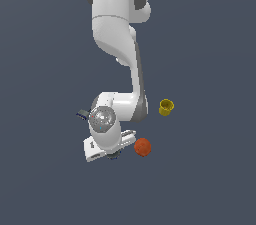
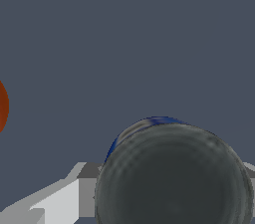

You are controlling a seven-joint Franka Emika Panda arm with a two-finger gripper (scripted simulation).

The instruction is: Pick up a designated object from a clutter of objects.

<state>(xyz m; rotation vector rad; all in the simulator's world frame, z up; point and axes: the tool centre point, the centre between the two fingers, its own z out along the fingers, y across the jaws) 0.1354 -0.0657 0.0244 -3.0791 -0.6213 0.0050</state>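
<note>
Fingers (image 2: 79,193) flank the dark grey-topped can (image 2: 174,178) (grip unclear; contents hidden), orange ball (image 1: 142,147) beside.

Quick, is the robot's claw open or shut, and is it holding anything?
Gripper: cannot be told. The dark grey round thing sits right between its fingers, but an actual grip doesn't show.

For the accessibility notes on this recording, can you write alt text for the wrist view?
A round can with a dark grey top fills the near part of the wrist view, sitting right between the pale grey gripper fingers, with a thin blue edge showing behind its rim. An orange ball is cut off at the frame edge, apart from the can, on a plain grey-blue floor.
</note>
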